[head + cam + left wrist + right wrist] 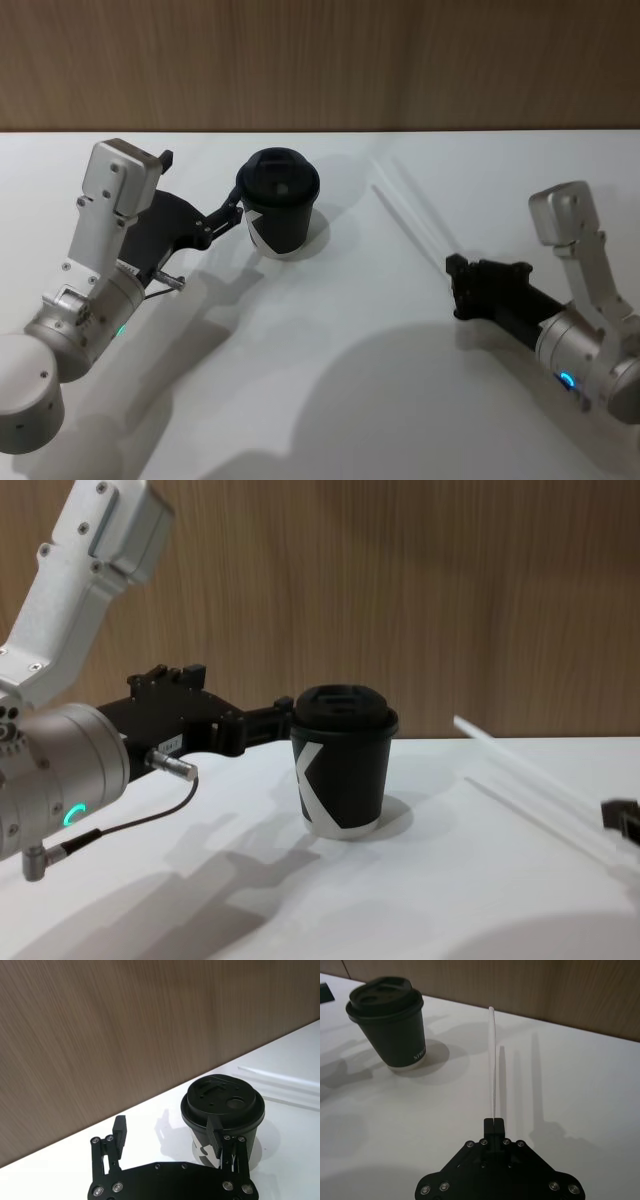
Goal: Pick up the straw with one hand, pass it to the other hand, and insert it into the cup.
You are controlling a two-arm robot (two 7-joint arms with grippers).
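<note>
right gripper (493, 1121) clenches its fingers on the straw (491, 1060), whose length points away right of the cup (390, 1022); left gripper (166, 1127), fingers spread, sits at the cup's left side, perhaps touching it.

One cup (281, 205), one straw (492, 1060), one left hand (167, 1129), one right hand (493, 1122)

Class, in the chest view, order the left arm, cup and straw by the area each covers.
Largest: left arm, though nearness to the camera enlarges it.
Then cup.
Smallest: straw, long but thin.
</note>
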